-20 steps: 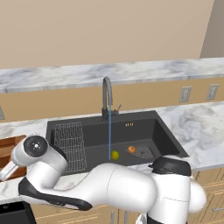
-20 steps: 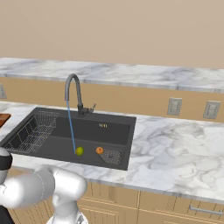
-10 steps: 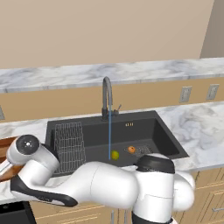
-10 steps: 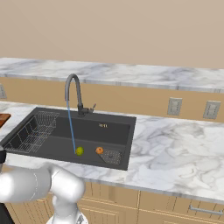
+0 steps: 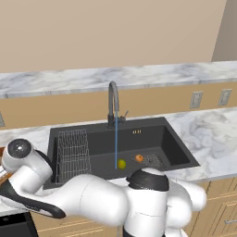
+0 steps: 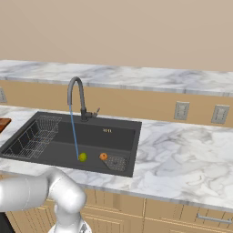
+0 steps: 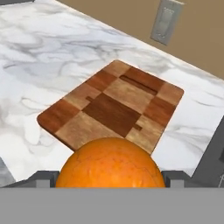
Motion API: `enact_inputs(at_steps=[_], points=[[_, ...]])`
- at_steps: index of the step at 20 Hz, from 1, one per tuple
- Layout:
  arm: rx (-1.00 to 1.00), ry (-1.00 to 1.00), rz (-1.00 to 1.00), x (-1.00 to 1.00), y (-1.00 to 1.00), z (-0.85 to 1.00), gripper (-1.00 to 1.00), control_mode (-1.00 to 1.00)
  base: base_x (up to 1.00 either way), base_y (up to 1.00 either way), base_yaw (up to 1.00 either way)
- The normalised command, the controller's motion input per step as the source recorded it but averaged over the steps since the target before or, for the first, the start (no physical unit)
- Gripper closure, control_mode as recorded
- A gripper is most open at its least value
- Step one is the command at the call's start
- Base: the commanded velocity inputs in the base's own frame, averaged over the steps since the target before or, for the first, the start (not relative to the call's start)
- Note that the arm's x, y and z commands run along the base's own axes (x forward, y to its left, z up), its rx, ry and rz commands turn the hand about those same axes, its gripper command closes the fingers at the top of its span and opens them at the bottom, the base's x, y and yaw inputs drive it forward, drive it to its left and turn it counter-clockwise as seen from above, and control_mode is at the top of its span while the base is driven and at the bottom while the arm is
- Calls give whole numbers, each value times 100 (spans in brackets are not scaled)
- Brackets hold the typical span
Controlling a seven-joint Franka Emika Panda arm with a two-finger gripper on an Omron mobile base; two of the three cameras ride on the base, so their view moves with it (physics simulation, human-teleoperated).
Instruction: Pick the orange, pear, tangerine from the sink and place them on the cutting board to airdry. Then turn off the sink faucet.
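Observation:
My gripper (image 7: pixel 110 177) is shut on the orange (image 7: pixel 110 164), which bulges large and round between the two dark fingers (image 7: pixel 43 178). Just beyond it the cutting board (image 7: pixel 111 107) lies flat on the marble counter, with nothing on it. A corner of that board (image 6: pixel 3 123) shows at the left edge of the right base view. In the sink (image 5: pixel 152 139) (image 6: pixel 104 136) the yellow-green pear (image 5: pixel 121 163) (image 6: pixel 83 157) and the small tangerine (image 5: pixel 139 158) (image 6: pixel 103 156) rest near the drain. The sink faucet (image 5: pixel 112 99) (image 6: pixel 75 91) runs a thin blue stream (image 5: pixel 115 139).
A wire rack (image 5: pixel 73 150) (image 6: pixel 34 136) fills the sink's left side and a square drain grate (image 6: pixel 117 161) sits at its front right. Wall outlets (image 5: pixel 196 99) (image 7: pixel 165 22) line the backsplash. My white arm sweeps low to the left in front of the sink.
The arm has swung further left and lower across the front of the counter. The pear and tangerine in the sink have not moved, and the water still runs.

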Motion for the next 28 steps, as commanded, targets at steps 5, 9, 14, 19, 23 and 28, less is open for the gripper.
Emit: enact_inputs(at_steps=[5,9,14,19,23,28], points=[[0,9,-6,23,14,-16,100,-100,0,0,0],[0,7,-5,21,18,-23,100,-100,0,0,0],[0,6,-5,19,17,-25,100,-100,0,0,0],[0,4,-4,18,17,-21,100,-100,0,0,0],[0,4,-4,16,14,-22,100,-100,0,0,0],[0,4,-4,15,17,-24,100,-100,0,0,0]])
